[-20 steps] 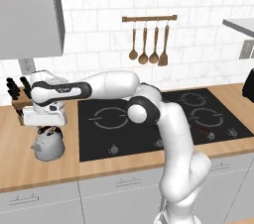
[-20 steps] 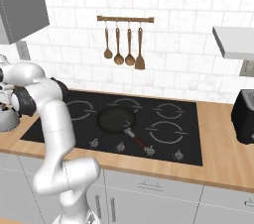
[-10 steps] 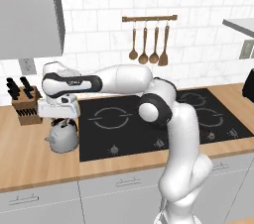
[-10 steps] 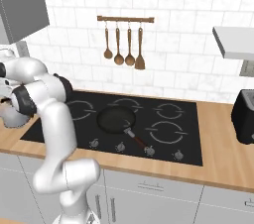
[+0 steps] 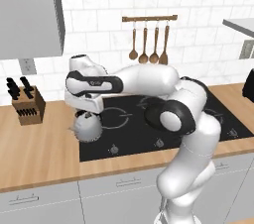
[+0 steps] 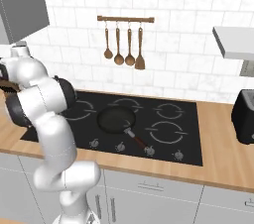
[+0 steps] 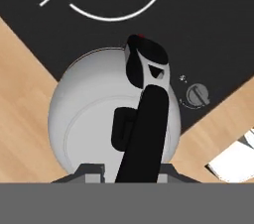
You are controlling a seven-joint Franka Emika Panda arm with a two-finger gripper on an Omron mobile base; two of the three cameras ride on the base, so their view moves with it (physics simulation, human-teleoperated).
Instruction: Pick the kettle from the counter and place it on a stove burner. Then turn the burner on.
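Kettle (image 5: 88, 127) — carried rightward; now over cooktop (image 5: 149, 134) edge.

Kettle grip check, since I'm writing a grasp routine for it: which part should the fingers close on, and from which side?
Grip the black arched handle from straight above. It stands clear over the kettle, whose round, smooth silver body offers no flat faces to pinch, while the handle is a narrow bar the fingers can straddle across its width. The gripper sits directly over the kettle in the left base view, above that handle.
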